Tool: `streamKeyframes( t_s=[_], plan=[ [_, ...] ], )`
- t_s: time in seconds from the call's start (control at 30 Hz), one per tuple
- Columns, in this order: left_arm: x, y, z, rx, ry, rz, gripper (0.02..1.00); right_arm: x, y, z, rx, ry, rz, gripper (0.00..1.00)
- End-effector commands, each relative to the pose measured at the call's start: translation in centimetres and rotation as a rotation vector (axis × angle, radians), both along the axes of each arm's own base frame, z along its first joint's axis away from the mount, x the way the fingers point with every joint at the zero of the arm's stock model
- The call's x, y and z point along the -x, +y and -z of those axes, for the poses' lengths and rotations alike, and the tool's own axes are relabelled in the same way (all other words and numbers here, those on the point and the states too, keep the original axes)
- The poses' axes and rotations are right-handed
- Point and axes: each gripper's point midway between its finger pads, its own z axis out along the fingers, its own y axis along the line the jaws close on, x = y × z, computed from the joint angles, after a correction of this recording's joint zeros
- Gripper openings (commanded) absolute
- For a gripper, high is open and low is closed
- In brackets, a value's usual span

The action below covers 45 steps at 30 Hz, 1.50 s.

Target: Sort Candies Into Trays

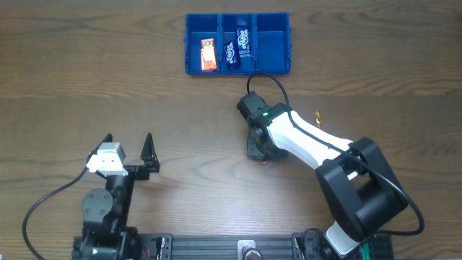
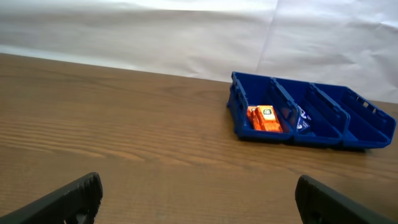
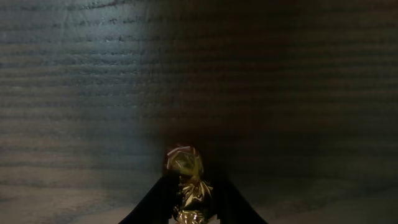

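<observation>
Our right gripper [image 3: 188, 202] pinches the gold foil candy [image 3: 185, 167] on the surface [image 3: 74, 93], short of the blue tray [image 1: 189, 43]. It looks light, crinkly and slippery, so we'd hold its body, not the twist. Our left gripper [image 1: 128, 139] gapes empty.

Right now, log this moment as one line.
right end effector: shut on gold candy | left end effector: open | tray: orange candy left bin, blue candies middle bin, right bin empty

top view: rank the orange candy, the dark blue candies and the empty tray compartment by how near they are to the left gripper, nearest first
From the left gripper, all lie up and to the right:
1. orange candy, in the left compartment of the blue tray.
2. dark blue candies, in the middle compartment.
3. empty compartment, at the tray's right end.
</observation>
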Motion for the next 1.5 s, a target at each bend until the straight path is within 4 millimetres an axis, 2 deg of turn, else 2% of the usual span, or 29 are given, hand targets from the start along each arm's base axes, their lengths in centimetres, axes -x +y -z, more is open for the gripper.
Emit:
streamKeyframes(
  t_s=[0.03, 0.17, 0.23, 0.27, 0.3, 0.33, 0.37, 0.43, 0.5, 0.57, 0.6, 0.63, 0.7, 0.87, 0.97, 1.03, 1.2, 1.27, 1.3, 1.37, 1.43, 1.5],
  plan=[
    [0.1, 0.3, 1.8, -0.022, 0.049, -0.015, 0.998, 1.0, -1.1, 1.1, 0.051, 0.028, 0.002, 0.198],
    [0.1, 0.3, 1.8, -0.022, 0.049, -0.015, 0.998, 0.4, -0.8, 0.5, 0.038, 0.007, 0.002, 0.159],
    [0.1, 0.3, 1.8, -0.022, 0.049, -0.015, 0.998, -1.1, 0.2, -1.8, -0.001, -0.054, -0.031, 0.145],
    [0.1, 0.3, 1.8, -0.022, 0.049, -0.015, 0.998, -2.0, 0.7, -3.3, -0.021, -0.092, -0.058, 0.148],
    [0.1, 0.3, 1.8, -0.022, 0.049, -0.015, 0.998, -3.5, 0.9, -5.8, -0.033, -0.156, -0.071, 0.148],
    [0.1, 0.3, 1.8, -0.022, 0.049, -0.015, 0.998, -6.2, 0.7, -10.5, -0.016, -0.269, -0.07, 0.148],
    [0.1, 0.3, 1.8, -0.022, 0.049, -0.015, 0.998, -7.1, 0.5, -12.0, -0.003, -0.302, -0.064, 0.148],
    [0.1, 0.3, 1.8, -0.022, 0.049, -0.015, 0.998, -10.0, -0.2, -16.9, 0.024, -0.405, -0.046, 0.148],
    [0.1, 0.3, 1.8, -0.022, 0.049, -0.015, 0.996, -12.7, -0.4, -20.6, 0.022, -0.498, -0.04, 0.145],
    [0.1, 0.3, 1.8, -0.022, 0.049, -0.015, 0.998, -16.8, -0.8, -23.9, 0.018, -0.618, -0.037, 0.148],
    [0.1, 0.3, 1.8, -0.022, 0.049, -0.015, 0.998, -18.7, -1.0, -24.8, 0.023, -0.67, -0.051, 0.145],
    [0.1, 0.3, 1.8, -0.022, 0.049, -0.015, 0.998, -20.2, -1.1, -25.2, 0.03, -0.708, -0.057, 0.148],
    [0.1, 0.3, 1.8, -0.022, 0.049, -0.015, 0.998, -23.3, -1.2, -24.7, 0.042, -0.773, -0.064, 0.148],
    [0.1, 0.3, 1.8, -0.022, 0.049, -0.015, 0.996, -27.2, -1.9, -19.7, 0.116, -0.764, -0.033, 0.152],
    [0.1, 0.3, 1.8, -0.022, 0.049, -0.015, 0.998, -28.5, -1.6, -16.6, 0.138, -0.744, -0.032, 0.167],
    [0.1, 0.3, 1.8, -0.022, 0.049, -0.015, 0.996, -29.0, -1.5, -15.4, 0.14, -0.738, -0.033, 0.172],
    [0.1, 0.3, 1.8, -0.022, 0.049, -0.015, 0.998, -29.4, -2.1, -14.8, 0.166, -0.739, -0.018, 0.176],
    [0.1, 0.3, 1.8, -0.022, 0.049, -0.015, 0.998, -29.4, -2.3, -14.8, 0.167, -0.737, -0.017, 0.226],
    [0.1, 0.3, 1.8, -0.022, 0.049, -0.015, 0.998, -29.4, -2.3, -14.7, 0.168, -0.735, -0.017, 0.36],
    [0.1, 0.3, 1.8, -0.022, 0.049, -0.015, 0.996, -29.4, -2.4, -14.8, 0.177, -0.736, -0.014, 0.752],
    [0.1, 0.3, 1.8, -0.022, 0.049, -0.015, 0.998, -29.5, -3.1, -15.2, 0.214, -0.749, 0.001, 0.954],
    [0.1, 0.3, 1.8, -0.022, 0.049, -0.015, 0.998, -29.3, -3.7, -16.0, 0.25, -0.747, 0.01, 0.987]
  ],
)
